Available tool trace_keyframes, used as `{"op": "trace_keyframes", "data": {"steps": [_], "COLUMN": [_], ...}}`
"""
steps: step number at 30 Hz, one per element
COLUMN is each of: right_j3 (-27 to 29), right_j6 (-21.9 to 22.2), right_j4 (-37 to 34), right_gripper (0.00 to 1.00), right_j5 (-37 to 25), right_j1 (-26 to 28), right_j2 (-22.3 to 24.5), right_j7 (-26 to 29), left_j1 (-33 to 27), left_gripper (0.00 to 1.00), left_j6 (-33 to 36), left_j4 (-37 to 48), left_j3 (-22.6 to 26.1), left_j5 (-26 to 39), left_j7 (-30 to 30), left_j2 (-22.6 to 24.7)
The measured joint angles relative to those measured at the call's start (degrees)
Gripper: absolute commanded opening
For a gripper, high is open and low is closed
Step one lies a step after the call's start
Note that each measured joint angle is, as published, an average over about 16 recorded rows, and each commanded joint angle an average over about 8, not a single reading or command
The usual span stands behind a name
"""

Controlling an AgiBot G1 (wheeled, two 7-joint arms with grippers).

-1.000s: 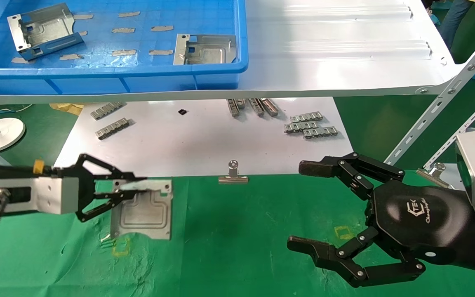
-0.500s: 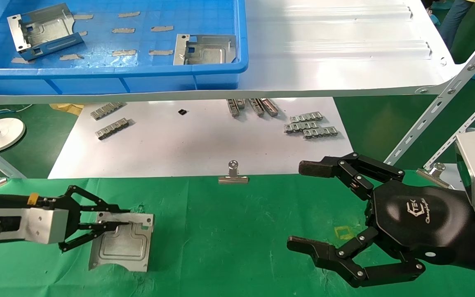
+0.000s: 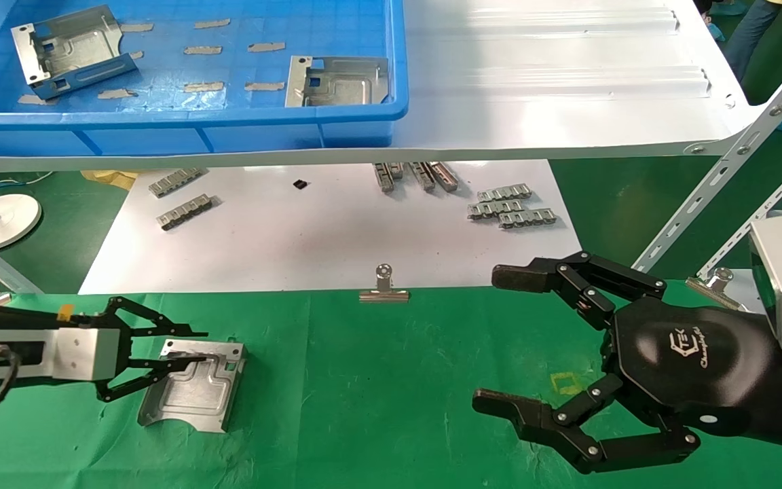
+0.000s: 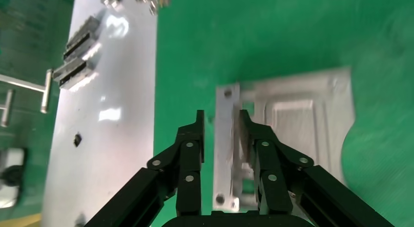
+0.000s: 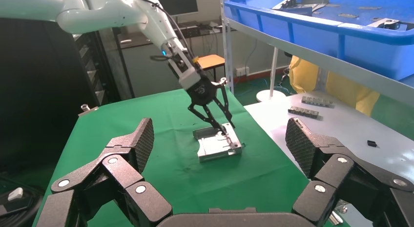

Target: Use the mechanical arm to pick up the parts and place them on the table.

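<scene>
Head view: left gripper (image 3: 184,353), jaws straddling the upright flange of part (image 3: 191,396) lying on table (image 3: 391,380) near its left edge; right gripper (image 3: 499,339) spread, well apart.

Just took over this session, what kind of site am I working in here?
Likely a factory or workshop parts-sorting bench. Stamped metal parts sit in a blue crate on a white shelf, above a table with green cloth. The left gripper is setting one part there.
</scene>
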Motion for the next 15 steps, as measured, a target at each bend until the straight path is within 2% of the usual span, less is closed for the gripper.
{"op": "trace_keyframes", "data": {"steps": [8, 15], "right_j3": [0.0, 0.0], "right_j6": [0.0, 0.01], "right_j4": [0.0, -0.01], "right_gripper": [1.0, 1.0], "right_j5": [0.0, 0.01], "right_j1": [0.0, -0.01], "right_j2": [0.0, 0.01], "right_j7": [0.0, 0.0], "left_j1": [-0.93, -0.54], "left_gripper": [1.0, 1.0], "left_j6": [4.41, 5.53], "left_j4": [2.22, 2.41], "left_j3": [-0.07, 0.58], "left_j5": [-6.68, -12.09], "left_j7": [-10.55, -17.92], "left_j2": [0.06, 0.1]}}
